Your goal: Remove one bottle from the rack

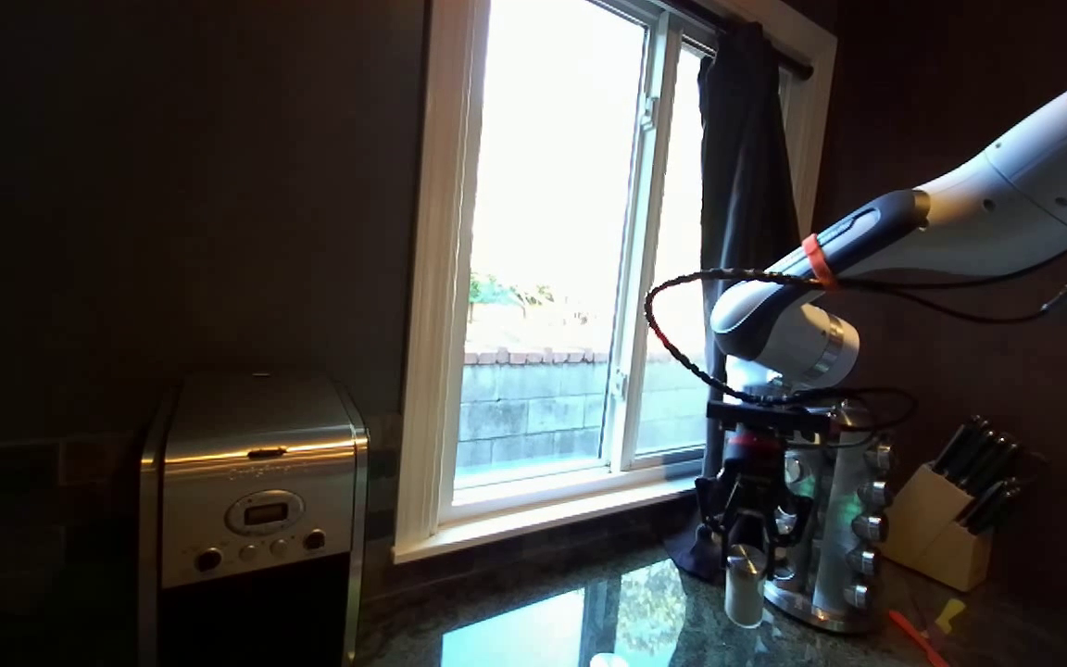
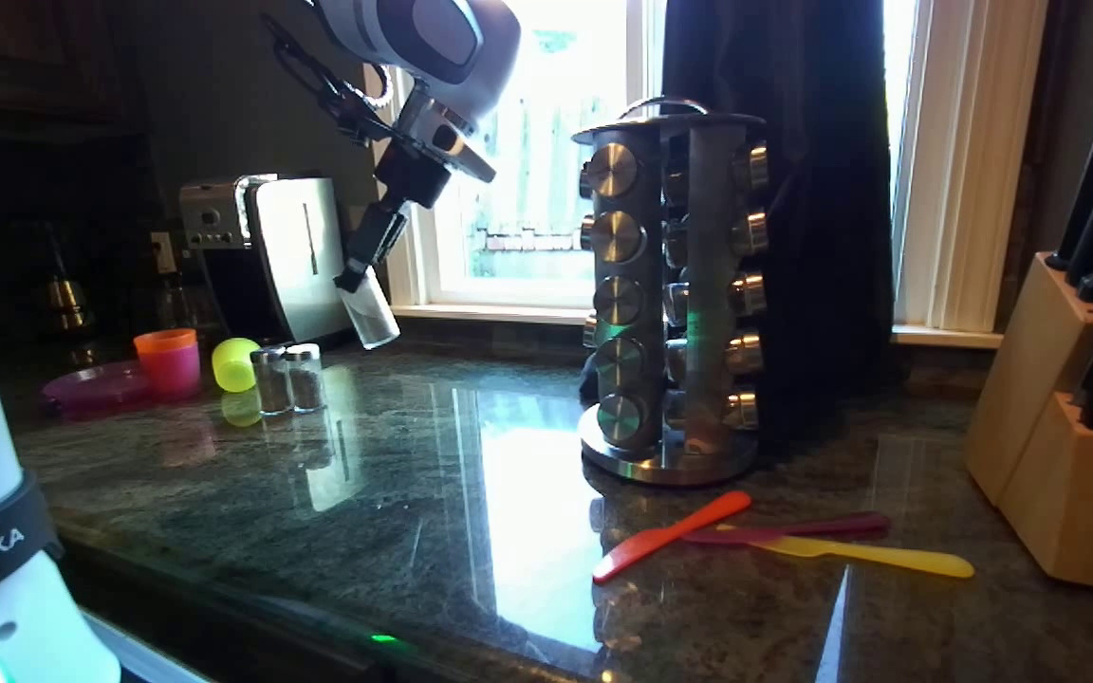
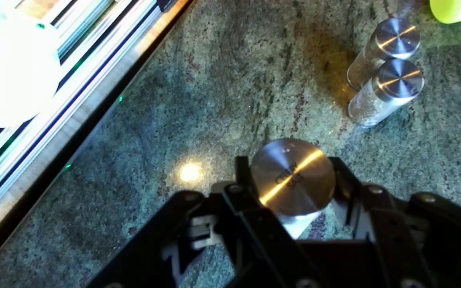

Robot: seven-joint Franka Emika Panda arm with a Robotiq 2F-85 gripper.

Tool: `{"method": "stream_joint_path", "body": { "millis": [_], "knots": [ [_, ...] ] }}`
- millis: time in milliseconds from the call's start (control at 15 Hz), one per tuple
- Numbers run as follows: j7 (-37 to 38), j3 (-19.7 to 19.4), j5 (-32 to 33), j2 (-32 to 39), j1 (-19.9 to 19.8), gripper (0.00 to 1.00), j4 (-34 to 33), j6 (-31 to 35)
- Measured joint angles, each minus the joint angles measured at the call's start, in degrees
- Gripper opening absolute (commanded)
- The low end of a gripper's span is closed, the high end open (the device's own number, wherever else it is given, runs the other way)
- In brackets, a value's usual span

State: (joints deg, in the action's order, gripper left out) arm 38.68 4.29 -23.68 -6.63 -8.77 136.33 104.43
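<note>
One bottle [image 2: 374, 315] hangs tilted above the desk [image 2: 414, 493], well apart from the rack [image 2: 710, 313], and in the wrist view we see its silver cap pinched from both sides by the end effector [image 3: 292, 175]. Lettering shows on that cap, too blurred for us to read in full. The rack stands upright near the desk's edge under the window [image 2: 565, 190], in front of a dark curtain [image 2: 822, 237], and we see more bottles [image 2: 617, 235] in it, silver caps facing out. Near its round base, toward the edge opposite the window, three knives [image 2: 668, 537] overlap: red, purple and yellow. Near the yellow one's handle we find a wooden knife block [image 2: 1049, 436]. Along the desk the other way, two shakers [image 2: 305, 387] stand upright side by side, near a lime-green item [image 2: 233, 370], nested orange and pink cups [image 2: 167, 365] and a purple plate [image 2: 101, 384]. A silver appliance [image 2: 300, 256] stands closer to the window-side edge. In an exterior view we see the white arm [image 1: 969, 208] reach over the desk, a black cable [image 1: 756, 275] looping beside it; in the wrist view a white part of the robot [image 3: 10, 80] stands just past the edge opposite the window.
</note>
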Motion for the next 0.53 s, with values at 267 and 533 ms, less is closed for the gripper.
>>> {"method": "stream_joint_path", "body": {
  "millis": [267,533],
  "knots": [
    [0.00,-0.51,-1.58,1.67,3.06,0.25,0.09,0.00],
    [-0.74,-0.53,-5.25,5.16,5.58,0.25,-0.02,0.00]
  ]
}}
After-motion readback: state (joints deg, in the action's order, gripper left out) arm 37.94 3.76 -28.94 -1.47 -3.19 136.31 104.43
